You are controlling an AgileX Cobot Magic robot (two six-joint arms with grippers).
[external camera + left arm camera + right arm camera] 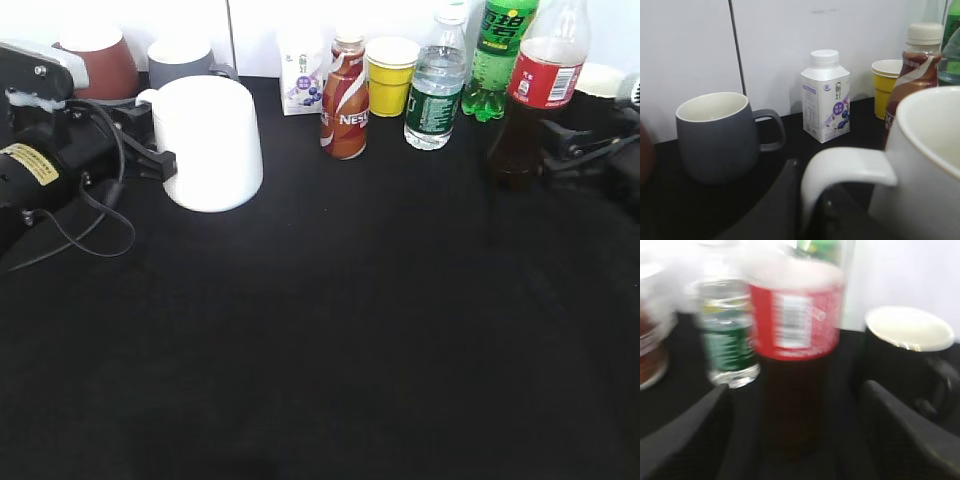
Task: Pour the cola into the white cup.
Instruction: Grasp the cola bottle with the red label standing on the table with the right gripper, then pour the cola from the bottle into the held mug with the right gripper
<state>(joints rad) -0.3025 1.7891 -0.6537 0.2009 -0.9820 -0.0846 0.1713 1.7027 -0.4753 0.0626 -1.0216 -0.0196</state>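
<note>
Left gripper (150, 150): far left of the exterior frame — at the white cup's handle; wrist view shows the handle loop right over a dark finger (772, 210), grip closed on it.
White cup (208, 142): upper left, upright, held up off the black table (330, 330) by the left gripper.
Cola (535, 95): upper right, upright.
Right gripper (795, 440): far right — spread wide, one finger either side of the cola's base, not closed on it.
</note>
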